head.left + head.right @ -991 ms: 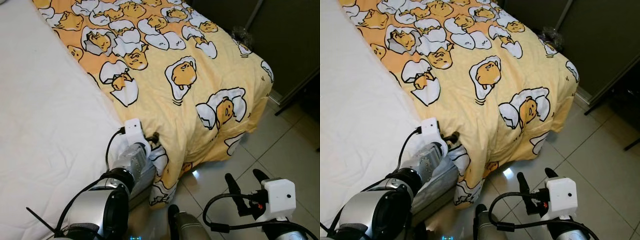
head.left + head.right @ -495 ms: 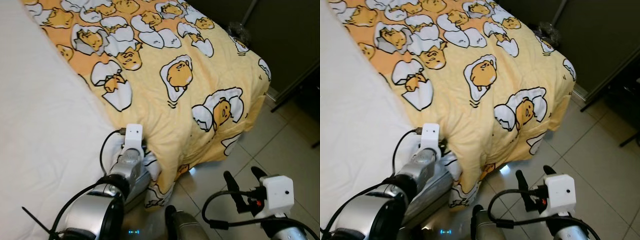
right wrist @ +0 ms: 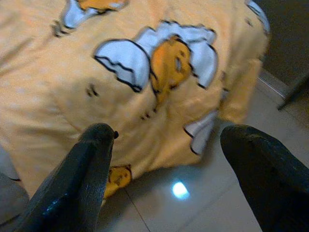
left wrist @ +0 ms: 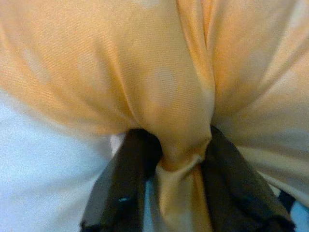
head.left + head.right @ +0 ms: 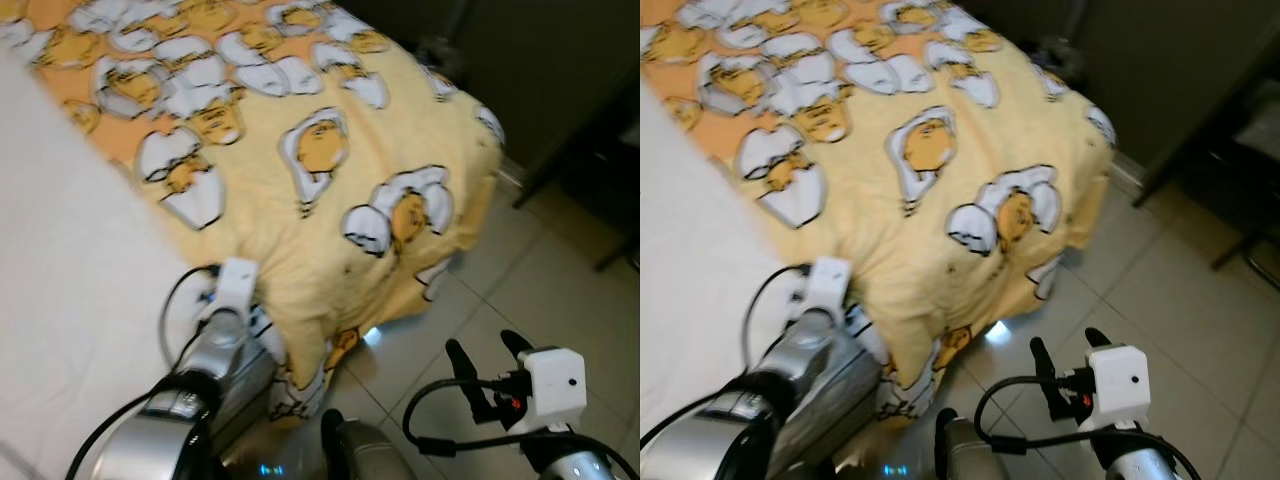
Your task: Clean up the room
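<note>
Blanket (image 5: pixel 330 190) edge stays pinched in left gripper (image 4: pixel 178 179); right gripper (image 3: pixel 178 145) still spread.

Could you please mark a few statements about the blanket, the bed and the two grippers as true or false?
1. The left gripper is shut on a fold of the yellow blanket. True.
2. The right gripper grips the blanket too. False: its jaws are open, over the tiled floor.
3. The blanket covers the whole bed. False: the white sheet lies bare on the robot's left.
4. The blanket bears a cartoon egg print. True.
5. The blanket's corner hangs over the bed's edge towards the floor. True.
</note>
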Controlling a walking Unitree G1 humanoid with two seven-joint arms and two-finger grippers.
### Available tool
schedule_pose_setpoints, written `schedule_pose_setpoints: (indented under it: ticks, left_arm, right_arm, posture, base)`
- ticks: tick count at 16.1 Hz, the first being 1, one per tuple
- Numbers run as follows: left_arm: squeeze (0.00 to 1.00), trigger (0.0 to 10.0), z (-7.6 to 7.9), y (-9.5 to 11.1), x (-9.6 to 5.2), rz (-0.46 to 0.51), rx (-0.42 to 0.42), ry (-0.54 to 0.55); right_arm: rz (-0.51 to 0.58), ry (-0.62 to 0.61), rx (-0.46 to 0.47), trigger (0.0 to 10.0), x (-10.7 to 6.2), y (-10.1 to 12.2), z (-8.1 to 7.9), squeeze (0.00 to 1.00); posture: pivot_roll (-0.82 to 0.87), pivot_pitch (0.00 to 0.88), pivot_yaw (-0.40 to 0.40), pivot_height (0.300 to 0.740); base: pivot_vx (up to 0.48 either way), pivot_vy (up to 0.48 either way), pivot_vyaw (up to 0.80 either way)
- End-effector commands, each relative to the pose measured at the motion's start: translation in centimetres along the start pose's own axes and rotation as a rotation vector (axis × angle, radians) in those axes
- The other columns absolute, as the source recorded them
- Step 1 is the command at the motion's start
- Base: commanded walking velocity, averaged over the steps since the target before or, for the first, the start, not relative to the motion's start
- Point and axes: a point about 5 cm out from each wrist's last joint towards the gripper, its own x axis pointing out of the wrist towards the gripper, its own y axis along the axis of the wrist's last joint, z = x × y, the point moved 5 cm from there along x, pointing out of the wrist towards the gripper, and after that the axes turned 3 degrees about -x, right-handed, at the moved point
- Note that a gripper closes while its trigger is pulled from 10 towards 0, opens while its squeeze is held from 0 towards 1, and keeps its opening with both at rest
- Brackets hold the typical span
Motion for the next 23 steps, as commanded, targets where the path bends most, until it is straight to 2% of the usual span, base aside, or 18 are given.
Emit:
schedule_pose_setpoints:
  ticks: [1,3,5,7,8,9,11,13,15,17,18,19,21,22,23]
  left_arm:
    - [0.0,0.0,-2.9,-8.0,-1.7,-0.26,-0.036,0.068]
    - [0.0,0.0,-2.5,-11.0,-3.1,-0.345,-0.1,0.053]
    - [0.0,0.0,-1.5,-12.6,-4.1,-0.423,-0.178,0.035]
    - [0.0,0.0,-1.9,-12.9,-4.4,-0.423,-0.153,0.045]
    - [0.0,0.0,-4.3,-12.4,-4.4,-0.368,-0.08,0.1]
    - [0.0,0.0,-7.7,-10.5,-3.8,-0.249,0.047,0.178]
    - [0.0,0.0,-10.7,-7.0,-3.4,-0.096,0.173,0.252]
    - [0.0,0.0,-11.8,-6.4,-3.4,-0.082,0.209,0.28]
    - [0.0,0.0,-12.9,-6.7,-3.7,-0.092,0.245,0.293]
    - [0.0,0.0,-12.7,-8.1,-4.4,-0.135,0.255,0.267]
    - [0.0,0.0,-9.4,-12.6,-6.5,-0.26,0.226,0.142]
    - [0.0,0.0,-8.2,-14.0,-7.3,-0.302,0.21,0.104]
    - [0.0,0.0,-6.7,-15.4,-8.1,-0.347,0.191,0.057]
    - [0.0,0.0,-4.7,-17.0,-8.7,-0.395,0.208,-0.032]
    - [0.0,0.0,-4.0,-17.7,-8.9,-0.421,0.216,-0.07]
  right_arm:
    - [-0.03,-0.014,-0.004,10.0,-0.5,-0.9,0.5,0.0]
    - [-0.045,-0.003,-0.003,10.0,-0.6,-1.5,0.4,0.0]
    - [-0.054,0.012,-0.005,10.0,-0.4,-1.9,0.2,0.0]
    - [-0.053,0.015,-0.008,10.0,-0.2,-2.0,0.3,0.0]
    - [-0.045,0.013,-0.011,10.0,0.2,-1.9,0.4,0.0]
    - [-0.037,0.008,-0.014,10.0,0.5,-1.9,0.6,0.0]
    - [-0.032,0.008,-0.011,10.0,0.8,-2.0,0.6,0.0]
    - [-0.025,0.011,-0.009,10.0,1.1,-2.0,0.4,0.0]
    - [-0.018,0.007,-0.007,10.0,1.2,-2.0,0.4,0.0]
    - [-0.017,0.004,-0.006,10.0,1.3,-2.1,0.5,0.0]
    - [-0.022,0.0,-0.007,10.0,1.1,-2.4,0.6,0.0]
    - [-0.024,-0.005,-0.007,10.0,1.1,-2.5,0.7,0.0]
    - [-0.024,-0.011,-0.005,10.0,1.0,-2.5,0.9,0.0]
    - [-0.025,-0.006,-0.004,10.0,0.9,-2.6,0.7,0.0]
    - [-0.025,-0.004,-0.003,10.0,0.9,-2.7,0.6,0.0]
  posture:
    - [-0.34,0.175,-0.061,0.74]
    - [-0.32,0.168,-0.059,0.74]
    - [-0.3,0.156,-0.059,0.74]
    - [-0.29,0.141,-0.053,0.74]
    - [-0.28,0.129,-0.047,0.74]
    - [-0.27,0.123,-0.045,0.74]
    - [-0.26,0.107,-0.04,0.74]
    - [-0.26,0.094,-0.03,0.74]
    - [-0.25,0.091,-0.025,0.74]
    - [-0.25,0.09,-0.023,0.74]
    - [-0.26,0.09,-0.016,0.74]
    - [-0.26,0.09,-0.017,0.74]
    - [-0.26,0.092,-0.02,0.74]
    - [-0.26,0.097,-0.027,0.74]
    - [-0.26,0.097,-0.027,0.74]
  base:
    - [0.0,0.0,0.0]
    - [0.0,0.0,0.0]
    - [0.0,0.0,0.0]
    - [0.0,0.0,0.0]
    - [0.0,0.0,0.0]
    - [0.0,0.0,0.0]
    - [0.0,0.0,0.0]
    - [0.0,0.0,0.0]
    - [0.0,0.0,0.0]
    - [0.0,0.0,0.0]
    - [0.0,0.0,0.0]
    - [0.0,0.0,0.0]
    - [0.0,0.0,0.0]
    - [0.0,0.0,0.0]
    - [0.0,0.0,0.0]
